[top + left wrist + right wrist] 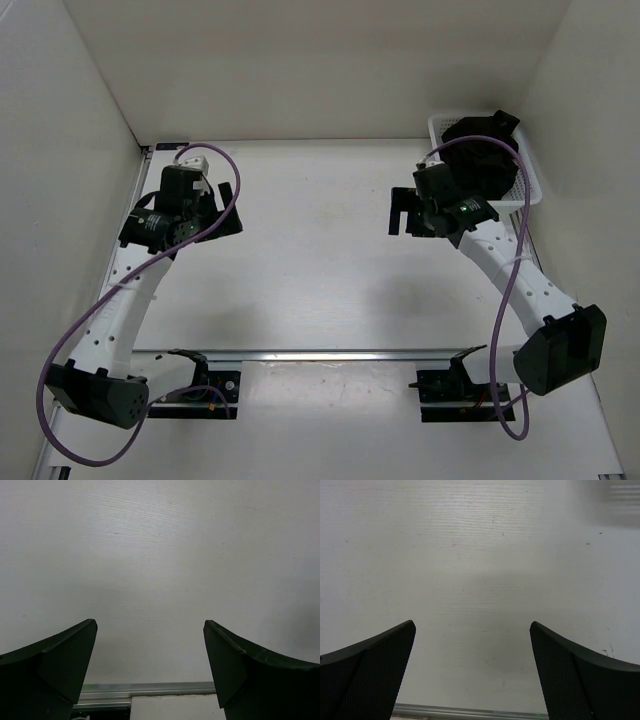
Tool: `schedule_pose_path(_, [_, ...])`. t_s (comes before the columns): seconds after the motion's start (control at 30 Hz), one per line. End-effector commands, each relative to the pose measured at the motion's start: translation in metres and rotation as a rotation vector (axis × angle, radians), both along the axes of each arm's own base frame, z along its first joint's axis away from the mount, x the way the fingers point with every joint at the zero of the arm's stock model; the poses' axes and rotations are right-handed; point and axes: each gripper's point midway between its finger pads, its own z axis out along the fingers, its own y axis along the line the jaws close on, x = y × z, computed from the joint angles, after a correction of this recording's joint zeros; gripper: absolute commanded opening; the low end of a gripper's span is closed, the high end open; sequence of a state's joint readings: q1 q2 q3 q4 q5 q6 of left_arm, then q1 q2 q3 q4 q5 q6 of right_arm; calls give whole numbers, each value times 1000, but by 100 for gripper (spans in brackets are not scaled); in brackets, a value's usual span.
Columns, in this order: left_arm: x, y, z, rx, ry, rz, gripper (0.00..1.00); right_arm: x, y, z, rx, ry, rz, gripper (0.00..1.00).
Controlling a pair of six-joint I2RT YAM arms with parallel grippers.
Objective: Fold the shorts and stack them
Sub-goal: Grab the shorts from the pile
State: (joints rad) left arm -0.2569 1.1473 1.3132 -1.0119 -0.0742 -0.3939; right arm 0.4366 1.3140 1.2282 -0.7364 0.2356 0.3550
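The black shorts [488,158] lie bunched in the white mesh basket [531,190] at the table's far right corner, spilling a little over its rim. My right gripper [397,212] is open and empty over the bare table, just left of the basket; its wrist view shows only white table between the spread fingers [472,630]. My left gripper [231,208] is open and empty over the far left of the table, with only bare table between its fingers [150,630]. The shorts are out of both wrist views.
White walls close the table [320,250] on the left, back and right. An aluminium rail [320,354] crosses the near edge in front of the arm bases, and also shows in the left wrist view [150,687]. Purple cables loop beside each arm.
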Motion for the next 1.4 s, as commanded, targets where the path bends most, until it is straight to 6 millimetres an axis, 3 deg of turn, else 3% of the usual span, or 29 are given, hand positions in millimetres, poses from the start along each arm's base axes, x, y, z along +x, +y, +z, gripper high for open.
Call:
schedule_pose_path(0.0, [6,6,3,22,-35,33,100,12,-4,-1,-28,-38,-21,100])
schedule_pose_path(0.17, [15,5,3,24,-31,46,100,13,-5,-1,-35,-41,-27,100])
schedule_pose_path(0.33, [26,0,3,17,-32,40,100,26,-17,18,-40,-84,-79,100])
schedule_pose_path(0.37, [27,-2,-1,12,-16,31,100,32,-29,15,-56,-68,-118,100])
schedule_pose_path(0.4, [28,-4,2,2,-23,24,100,43,-35,28,-53,-97,-136,98])
schedule_pose_path(0.47, [30,-5,3,2,-23,23,100,62,-56,28,-48,-82,-174,87])
schedule_pose_path(0.5, [30,-6,3,-4,-21,17,100,73,-62,39,-33,-105,-196,83])
schedule_pose_path(0.53, [31,-7,0,-2,-13,17,100,84,-71,42,-30,-118,-225,83])
schedule_pose_path(0.6, [35,-8,8,-6,-29,17,100,107,-99,28,-45,-80,-302,86])
schedule_pose_path(0.63, [37,-6,5,10,-23,18,100,125,-109,24,-40,-70,-340,92])
schedule_pose_path(0.67, [38,-6,10,7,-36,18,100,137,-133,22,-41,-75,-397,98])
schedule_pose_path(0.7, [41,-7,11,6,-38,18,100,156,-137,13,-14,-55,-396,100])
schedule_pose_path(0.73, [43,-8,7,10,-24,18,100,168,-155,10,5,-58,-439,100])
schedule_pose_path(0.8, [50,-8,13,12,-44,26,100,191,-169,-1,28,-48,-468,100])
schedule_pose_path(0.83, [53,-6,7,26,-29,34,100,215,-180,-11,45,-48,-491,100])
schedule_pose_path(0.87, [56,-7,9,18,-31,41,100,222,-186,-19,41,-26,-500,100])
schedule_pose_path(0.9, [60,-8,9,19,-28,41,100,243,-194,-30,49,-26,-522,100])
schedule_pose_path(0.97, [63,-10,8,15,-21,47,100,257,-201,-43,66,-9,-556,100])
schedule_pose_path(1.0, [66,-9,9,20,-26,54,100,265,-202,-66,71,20,-568,100])
schedule_pose_path(1.07, [68,-9,5,17,-13,60,100,280,-209,-67,97,-9,-605,95])
schedule_pose_path(1.1, [69,-10,9,14,-22,60,100,285,-218,-83,89,0,-622,91])
schedule_pose_path(1.17, [70,-10,6,11,-13,67,100,297,-222,-84,91,-29,-639,84])
schedule_pose_path(1.2, [72,-11,3,13,-4,67,100,301,-223,-100,88,-16,-639,80])
schedule_pose_path(1.3, [73,-11,0,16,5,67,100,312,-224,-105,99,-38,-646,47])
schedule_pose_path(1.33, [73,-11,0,16,5,67,100,313,-224,-102,101,-47,-646,24])
schedule_pose_path(1.37, [74,-11,3,20,-4,60,100,314,-222,-96,118,-57,-644,14])
